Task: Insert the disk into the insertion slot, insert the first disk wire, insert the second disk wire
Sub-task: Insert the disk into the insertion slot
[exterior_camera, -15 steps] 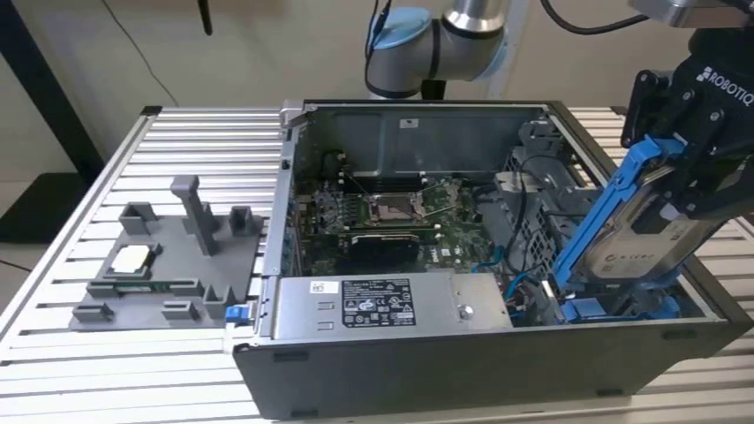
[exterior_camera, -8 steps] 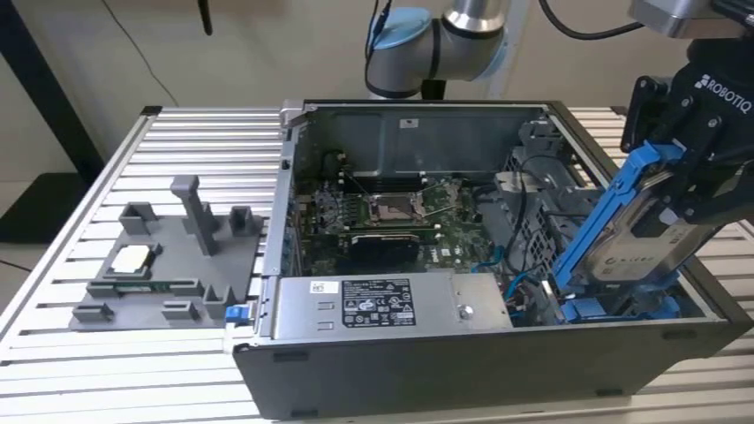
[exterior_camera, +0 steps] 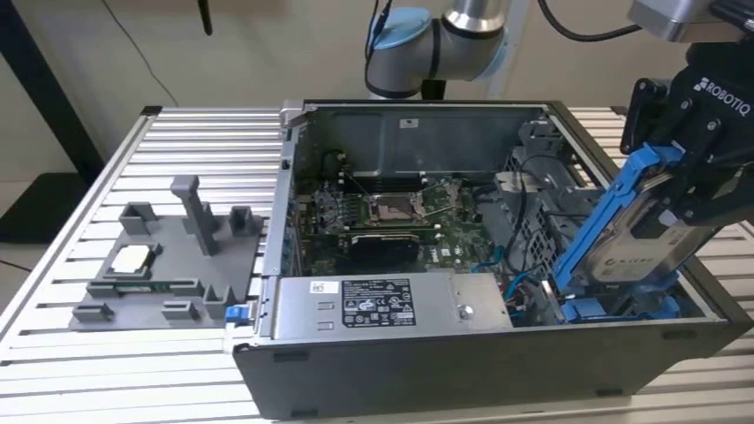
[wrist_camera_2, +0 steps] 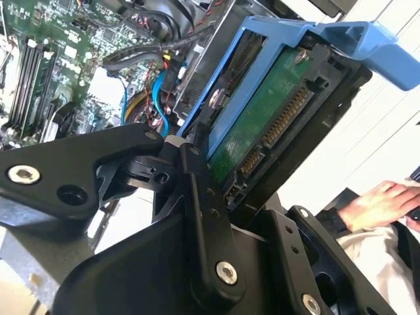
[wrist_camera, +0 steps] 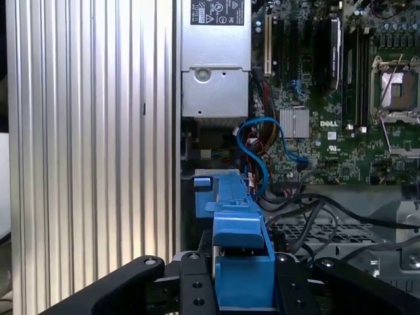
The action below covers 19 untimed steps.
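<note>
Two black fingers (wrist_camera: 199, 289) of mine clamp one silver-grey, blue-framed hard drive (exterior_camera: 637, 243), tilted, lower end inside open dark-grey metal computer case (exterior_camera: 471, 371); second wrist view adds green circuit-board underside (wrist_camera_2: 256, 125).

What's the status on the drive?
Tool shut on silver-grey hard drive in blue plastic carrier. Drive tilted, lower end inside open grey metal computer case. Blue cable loops close by.
</note>
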Motion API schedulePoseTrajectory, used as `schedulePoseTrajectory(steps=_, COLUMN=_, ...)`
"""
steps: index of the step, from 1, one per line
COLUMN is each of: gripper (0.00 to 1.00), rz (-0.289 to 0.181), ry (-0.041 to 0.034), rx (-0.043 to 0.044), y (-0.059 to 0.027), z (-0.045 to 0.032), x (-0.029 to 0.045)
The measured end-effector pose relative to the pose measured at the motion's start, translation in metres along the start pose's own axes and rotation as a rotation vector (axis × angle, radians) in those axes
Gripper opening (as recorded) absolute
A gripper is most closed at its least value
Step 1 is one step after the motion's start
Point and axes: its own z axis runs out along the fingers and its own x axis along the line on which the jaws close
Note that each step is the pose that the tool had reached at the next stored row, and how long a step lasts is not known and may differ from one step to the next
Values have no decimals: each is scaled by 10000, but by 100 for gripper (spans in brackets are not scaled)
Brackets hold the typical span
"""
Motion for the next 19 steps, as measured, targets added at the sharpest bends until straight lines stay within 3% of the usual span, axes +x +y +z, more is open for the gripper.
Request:
schedulePoseTrajectory(steps=12, gripper=33, rz=-2, ry=0, rx=0, y=-12, z=36, x=-9)
schedulePoseTrajectory(steps=19, gripper=33, rz=0, ry=-21, rx=0, y=-15, z=101, x=-19)
